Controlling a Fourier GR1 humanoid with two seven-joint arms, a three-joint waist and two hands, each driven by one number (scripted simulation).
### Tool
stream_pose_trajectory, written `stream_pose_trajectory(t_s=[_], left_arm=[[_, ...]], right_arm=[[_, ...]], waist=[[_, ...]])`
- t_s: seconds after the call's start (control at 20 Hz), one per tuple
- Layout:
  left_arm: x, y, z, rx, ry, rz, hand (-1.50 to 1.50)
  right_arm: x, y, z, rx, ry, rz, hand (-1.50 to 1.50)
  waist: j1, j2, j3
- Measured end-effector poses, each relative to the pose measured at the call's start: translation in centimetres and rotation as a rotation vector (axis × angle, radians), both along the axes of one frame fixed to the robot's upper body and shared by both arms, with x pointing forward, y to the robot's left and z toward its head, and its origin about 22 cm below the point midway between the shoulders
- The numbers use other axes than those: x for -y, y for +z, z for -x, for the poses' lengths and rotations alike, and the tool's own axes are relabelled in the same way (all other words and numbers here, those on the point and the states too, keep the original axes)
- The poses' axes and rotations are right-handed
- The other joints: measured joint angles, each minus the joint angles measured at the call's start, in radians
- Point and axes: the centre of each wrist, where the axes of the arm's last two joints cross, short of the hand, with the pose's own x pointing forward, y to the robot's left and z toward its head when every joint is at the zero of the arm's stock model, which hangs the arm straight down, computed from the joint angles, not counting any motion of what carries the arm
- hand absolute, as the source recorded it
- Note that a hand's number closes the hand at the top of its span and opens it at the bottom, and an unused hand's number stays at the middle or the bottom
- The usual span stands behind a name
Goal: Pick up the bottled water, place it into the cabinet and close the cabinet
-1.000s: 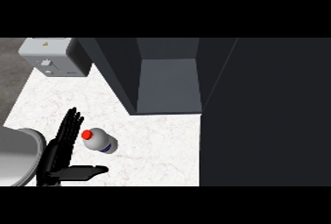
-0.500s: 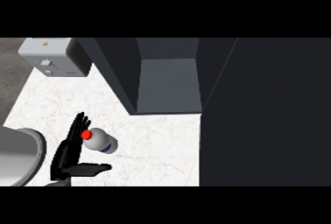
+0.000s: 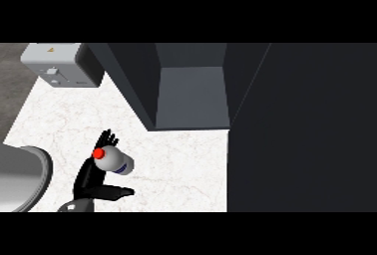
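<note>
On the white counter [image 3: 169,154], lower left, the left hand [image 3: 90,175] cups the bottle [image 3: 115,161].

The bottle stands upright beside the palm, its red cap [image 3: 98,154] pointing up, a dark band round its body. The hand's fingers reach straight up behind the cap and the thumb juts out to the right under the bottle, so the hand is spread, touching the bottle, not curled round it. The open cabinet [image 3: 190,94] stands well apart, up and right, its grey inside bare to view and its dark door [image 3: 302,129] filling the right side. A grey box [image 3: 60,64] sits at the counter's far left corner, and a metal sink [image 3: 22,179] curves in at the left edge. The right hand does not show.
</note>
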Motion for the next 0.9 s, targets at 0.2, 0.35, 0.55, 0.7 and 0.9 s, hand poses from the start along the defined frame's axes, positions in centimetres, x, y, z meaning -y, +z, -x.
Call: stream_pose_trajectory(t_s=[0.2, 0.35, 0.55, 0.7, 0.9], left_arm=[[1.1, -1.1, -0.1, 0.007, 0.033, 0.040, 1.50], [1.2, -1.4, -0.3, -0.003, 0.046, 0.073, 1.50], [1.6, -1.7, -0.8, -0.008, 0.061, 0.117, 1.50], [1.7, -1.8, -0.9, -0.014, 0.053, 0.128, 1.50], [2.3, -1.8, -1.2, 0.016, 0.067, 0.122, 1.50]], right_arm=[[-0.1, -0.1, 0.3, -0.002, -0.002, -0.006, -1.50], [0.3, -0.1, 0.5, 0.002, 0.002, 0.012, -1.50], [0.2, -0.2, 0.5, 0.004, 0.001, 0.004, -1.50], [0.3, -0.3, 0.7, 0.004, 0.004, 0.008, -1.50], [0.3, -0.2, 0.6, 0.003, 0.008, 0.010, -1.50]], waist=[[-0.002, 0.000, 0.000], [0.000, -0.001, 0.000], [0.000, -0.002, 0.005], [0.001, -0.005, 0.009], [0.006, -0.004, 0.007]])
